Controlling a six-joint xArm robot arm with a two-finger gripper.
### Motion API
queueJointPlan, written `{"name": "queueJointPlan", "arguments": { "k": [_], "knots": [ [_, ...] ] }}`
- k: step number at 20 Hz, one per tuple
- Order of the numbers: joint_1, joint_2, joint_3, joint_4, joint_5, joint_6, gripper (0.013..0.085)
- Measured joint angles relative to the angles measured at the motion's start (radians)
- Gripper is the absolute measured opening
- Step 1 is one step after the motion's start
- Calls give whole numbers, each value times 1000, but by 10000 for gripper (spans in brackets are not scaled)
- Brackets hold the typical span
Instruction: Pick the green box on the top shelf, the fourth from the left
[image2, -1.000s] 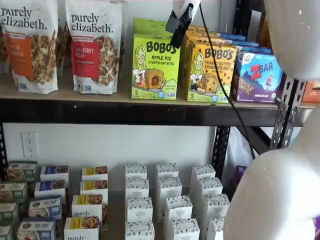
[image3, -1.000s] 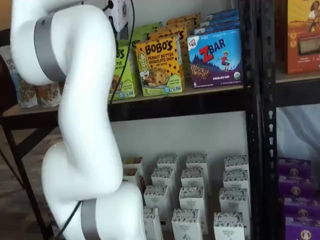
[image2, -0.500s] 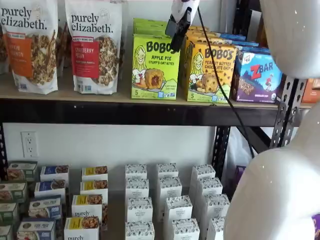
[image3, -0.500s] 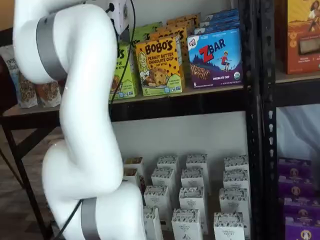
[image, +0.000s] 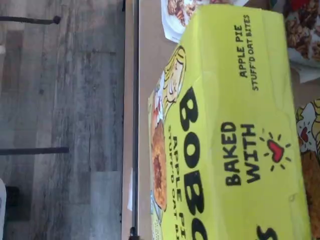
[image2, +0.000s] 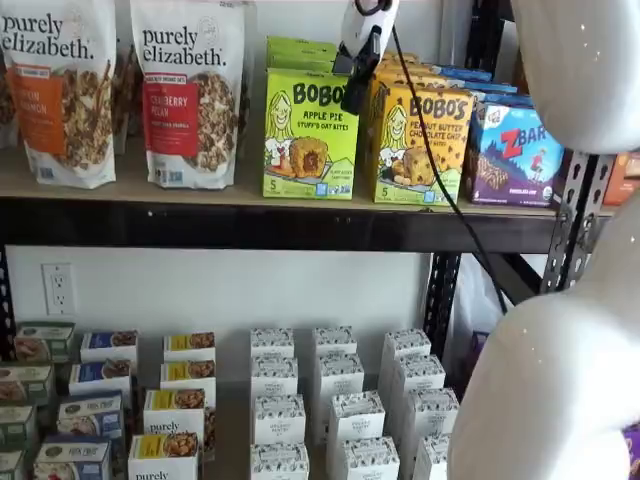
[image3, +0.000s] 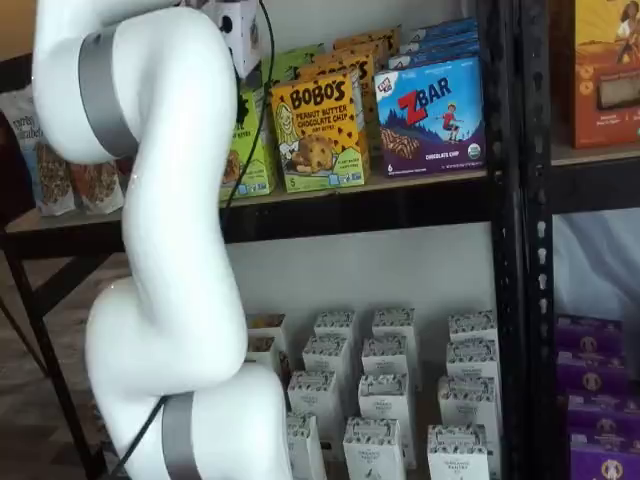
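The green box (image2: 311, 135), a lime Bobo's apple pie carton, stands upright on the top shelf (image2: 230, 222) between a granola bag and the yellow-orange Bobo's box. In a shelf view my gripper (image2: 353, 100) hangs from the top edge, its black finger side-on over the box's upper right corner. Its jaws stand wide and hold nothing. The right half of the wrist view is mostly filled by the green box's (image: 235, 135) top and front faces. In a shelf view the white arm hides most of the green box (image3: 252, 150).
Purely Elizabeth granola bags (image2: 190, 90) stand left of the green box; a peanut butter Bobo's box (image2: 420, 140) and a Zbar box (image2: 515, 155) stand right. More green boxes line up behind it. A black cable (image2: 440, 170) trails down. Small cartons (image2: 330, 400) fill the lower shelf.
The gripper has edged lower and closer to the shelf at the green box's upper right corner. The box has not moved.
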Motion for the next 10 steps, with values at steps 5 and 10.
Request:
{"name": "queueJointPlan", "arguments": {
  "k": [5, 10],
  "knots": [
    [2, 5, 5, -4, 1, 0, 850],
    [3, 10, 10, -3, 0, -1, 850]
  ]
}}
